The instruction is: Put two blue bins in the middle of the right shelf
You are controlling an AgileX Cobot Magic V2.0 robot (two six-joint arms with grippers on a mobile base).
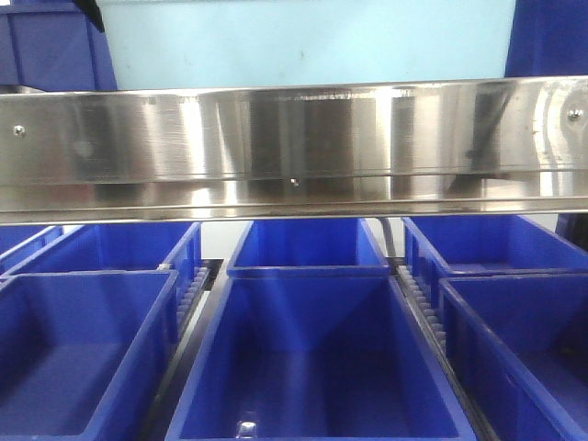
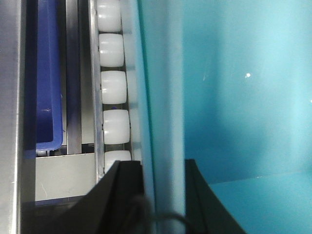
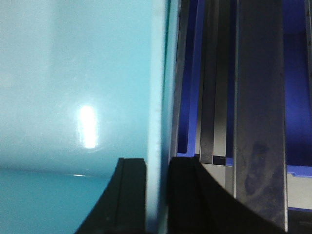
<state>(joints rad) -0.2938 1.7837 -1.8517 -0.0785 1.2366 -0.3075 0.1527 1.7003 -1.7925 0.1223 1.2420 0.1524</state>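
Left wrist view: a dark blue bin edge (image 2: 48, 73) is seen at far left, then a row of white rollers (image 2: 114, 87) just beside the left wall of the light blue bin (image 2: 234, 97). That wall is clamped by the left gripper (image 2: 163, 170), one black finger outside by the rollers, one inside the bin. Front view: the light blue bin (image 1: 303, 41) is seen top centre, above the stainless shelf rail (image 1: 294, 147); whether it rests on the shelf cannot be told. Below the rail, blue bins are lined up in three lanes: left lane bin (image 1: 83, 367), centre lane bin (image 1: 312, 367), right lane bin (image 1: 524, 349). Right wrist view: the bin's right wall (image 3: 73, 73) is pinched by the right gripper (image 3: 157, 168), one finger on each side. Further right, dark steel bars (image 3: 258, 97) and another dark blue bin (image 3: 297, 97) are seen.
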